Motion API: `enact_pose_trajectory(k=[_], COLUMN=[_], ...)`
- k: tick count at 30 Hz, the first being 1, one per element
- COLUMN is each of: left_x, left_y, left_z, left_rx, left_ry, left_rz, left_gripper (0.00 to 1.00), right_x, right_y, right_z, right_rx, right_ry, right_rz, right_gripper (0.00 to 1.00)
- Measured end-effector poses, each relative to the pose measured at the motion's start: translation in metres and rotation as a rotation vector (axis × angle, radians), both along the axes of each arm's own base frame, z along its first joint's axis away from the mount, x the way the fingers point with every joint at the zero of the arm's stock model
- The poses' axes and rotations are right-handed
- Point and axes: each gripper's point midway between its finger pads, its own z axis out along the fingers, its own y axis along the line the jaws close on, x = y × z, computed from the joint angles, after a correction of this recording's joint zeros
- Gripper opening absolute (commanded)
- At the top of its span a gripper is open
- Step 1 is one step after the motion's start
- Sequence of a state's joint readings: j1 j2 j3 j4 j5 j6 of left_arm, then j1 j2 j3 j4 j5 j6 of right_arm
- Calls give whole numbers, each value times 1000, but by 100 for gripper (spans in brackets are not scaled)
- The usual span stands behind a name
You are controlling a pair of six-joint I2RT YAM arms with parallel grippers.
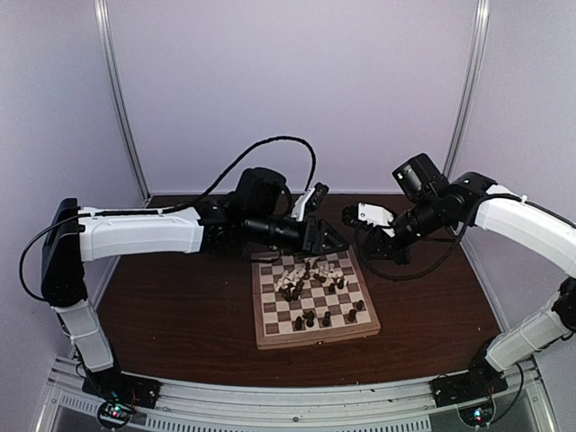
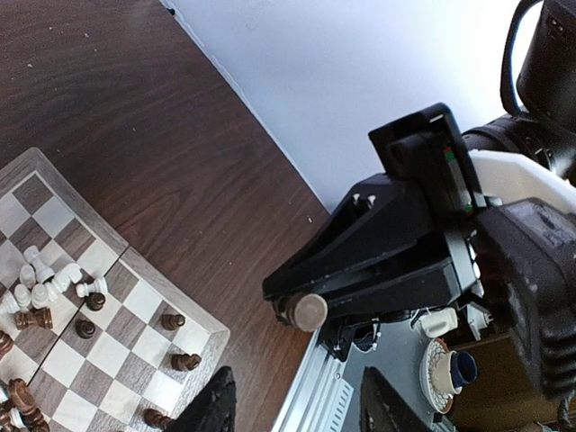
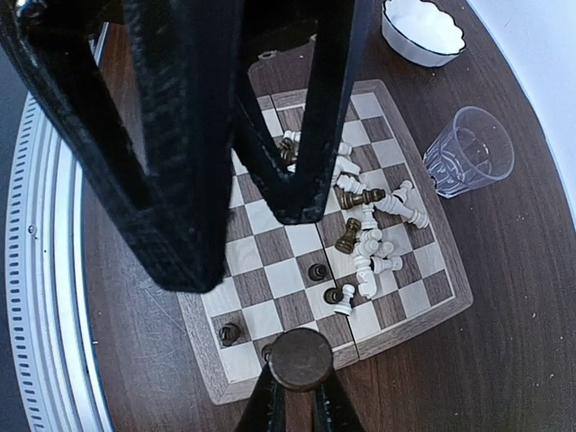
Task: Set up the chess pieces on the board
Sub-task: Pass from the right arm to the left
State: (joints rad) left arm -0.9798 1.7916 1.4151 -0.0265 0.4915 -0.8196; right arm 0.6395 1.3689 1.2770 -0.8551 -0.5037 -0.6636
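Beside the far right corner of the board (image 1: pixel 270 340), the right tool (image 3: pixel 300 382) is clamped narrowly on one dark piece (image 3: pixel 300 358). We see only the round end face of this piece in both wrist views, so we cannot tell how its long axis lies. From the right tool, the board lies below and toward the left arm. The left tool (image 2: pixel 292 412) hangs above the far edge of the board, its fingers partly open with nothing between them. It is the nearer of the two tools to the heap (image 1: pixel 306 274) of toppled cream and dark chess pieces on the far middle squares. A few standing pieces (image 1: pixel 326 319), all dark, occupy the near rows singly. We judge that the coming move turns on lowering the dark piece onto a free square without fouling the left tool. Two containers stand on the bench (image 1: pixel 180 315) off the board: a white bowl (image 3: pixel 421 31) and a clear glass (image 3: pixel 468 153). The glass shows nothing inside; we cannot tell what the bowl holds.
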Motion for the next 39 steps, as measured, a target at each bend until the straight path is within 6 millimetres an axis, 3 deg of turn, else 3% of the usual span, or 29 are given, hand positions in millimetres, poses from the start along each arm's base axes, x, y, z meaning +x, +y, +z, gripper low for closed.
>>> enact_pose_trajectory(k=[12,23,30,39], left_x=[8,8,9,4], left_y=[-12,-18,-23,-27], left_z=[-25,-23,-29,-24], left_rx=[46,39,42,30], left_ry=[37,44,67,79], left_rz=[4,-8,-14,-32], left_gripper=[48,46,36,11], right_x=[-4,-3,-1,-1], right_y=[6,9,9,9], right_z=[-7,-16,-14,-16], right_rx=[-34,-55,-57,-66], right_ry=[12,27,23,27], right_rz=[17,19,15,12], right_gripper=[4,4,5,6])
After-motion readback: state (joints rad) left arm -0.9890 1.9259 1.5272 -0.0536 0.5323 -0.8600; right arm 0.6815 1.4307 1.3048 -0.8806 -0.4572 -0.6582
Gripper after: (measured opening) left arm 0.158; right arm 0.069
